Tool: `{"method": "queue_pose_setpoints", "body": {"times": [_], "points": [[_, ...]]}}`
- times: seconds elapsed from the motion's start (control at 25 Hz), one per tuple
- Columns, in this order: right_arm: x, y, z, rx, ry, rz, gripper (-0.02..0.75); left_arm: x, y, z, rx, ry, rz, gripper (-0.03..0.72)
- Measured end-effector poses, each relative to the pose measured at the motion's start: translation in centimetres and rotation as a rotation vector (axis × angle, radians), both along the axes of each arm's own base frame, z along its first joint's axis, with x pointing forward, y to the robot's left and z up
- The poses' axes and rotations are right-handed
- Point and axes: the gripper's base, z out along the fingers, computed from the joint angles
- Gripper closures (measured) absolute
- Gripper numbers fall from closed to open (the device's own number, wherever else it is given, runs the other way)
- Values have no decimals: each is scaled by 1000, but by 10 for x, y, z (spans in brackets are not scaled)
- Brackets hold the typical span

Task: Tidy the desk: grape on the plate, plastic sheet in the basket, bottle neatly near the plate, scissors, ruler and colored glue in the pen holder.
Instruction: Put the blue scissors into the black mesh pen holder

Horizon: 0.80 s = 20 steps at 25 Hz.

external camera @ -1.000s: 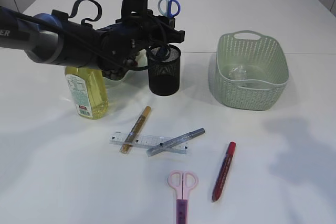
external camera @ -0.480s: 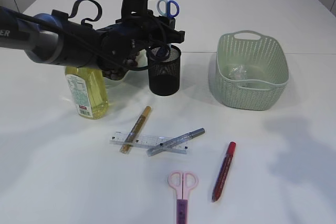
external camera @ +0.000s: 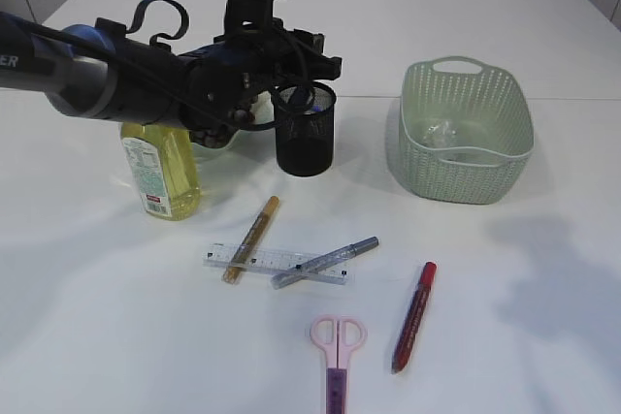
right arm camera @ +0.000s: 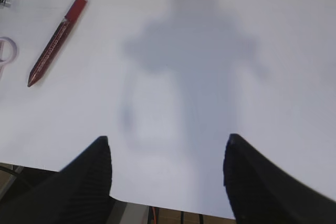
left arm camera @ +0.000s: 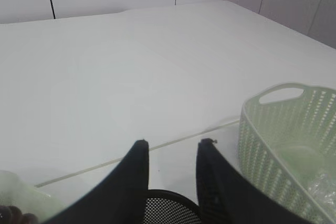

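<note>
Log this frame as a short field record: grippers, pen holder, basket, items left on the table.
left gripper: open, empty, above the pen holder
right gripper: open, empty, over bare table
basket: clear plastic sheet inside
bottle: upright, left of pen holder
loose on table: ruler, gold glue pen, silver glue pen, red glue pen, pink scissors

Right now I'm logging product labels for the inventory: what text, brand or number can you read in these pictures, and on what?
"ER": white letters on the left arm, cut off by the frame edge.
Bottle label: print too small to read.
Ruler markings: too small to read.
Red glue print: blurred, unreadable.
</note>
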Motion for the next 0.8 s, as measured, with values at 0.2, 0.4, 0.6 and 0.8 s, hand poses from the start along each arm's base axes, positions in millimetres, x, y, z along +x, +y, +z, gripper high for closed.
{"method": "queue_pose_setpoints", "body": {"times": [0.2,0.4,0.6,0.8], "points": [[0,0,0,0,-2,0,214,0,0,0,1,2,0,451],[0,0,0,1,-4,0,214,0,0,0,5,4,-2,449],[0,0,0,1,-4,0,213,-5,1,13,22,45,-15,449],[0,0,0,6,-4,0,213,-16,5,41,45,109,-40,449]]}}
